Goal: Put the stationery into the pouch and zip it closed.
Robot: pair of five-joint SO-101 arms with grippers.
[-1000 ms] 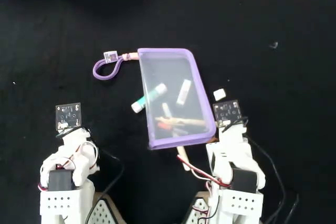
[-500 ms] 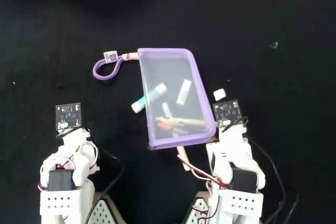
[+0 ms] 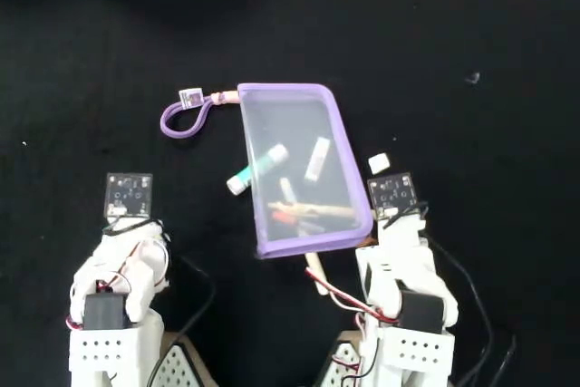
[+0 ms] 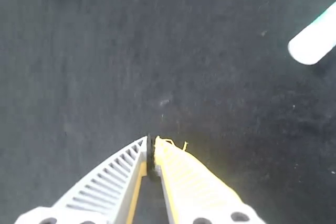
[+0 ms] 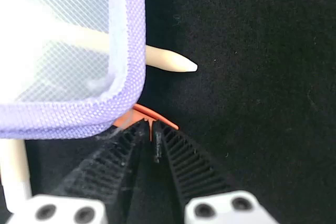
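Note:
A purple mesh pouch (image 3: 299, 169) lies in the middle of the black table, its strap loop (image 3: 186, 120) at its far left corner. Beneath it, through the mesh, I see a white piece, a reddish piece and pale sticks. A white-and-green tube (image 3: 256, 169) pokes out from under the pouch's left edge, and its white end (image 4: 315, 38) lies ahead of my shut left gripper (image 4: 152, 153). My right gripper (image 5: 151, 132) is shut just short of the pouch's near right corner (image 5: 126, 93). An orange piece (image 5: 155, 118) peeks from under that corner. A cream stick tip (image 5: 170, 60) juts out beside it.
A small white eraser (image 3: 379, 163) lies to the right of the pouch. A pale stick (image 3: 315, 274) sticks out past the pouch's near edge, between the arms. The left arm (image 3: 122, 260) stands at the near left, the right arm (image 3: 399, 260) at the near right.
The left arm's wrist has shifted slightly to the right and away from its base. The right arm and the pouch have not moved.

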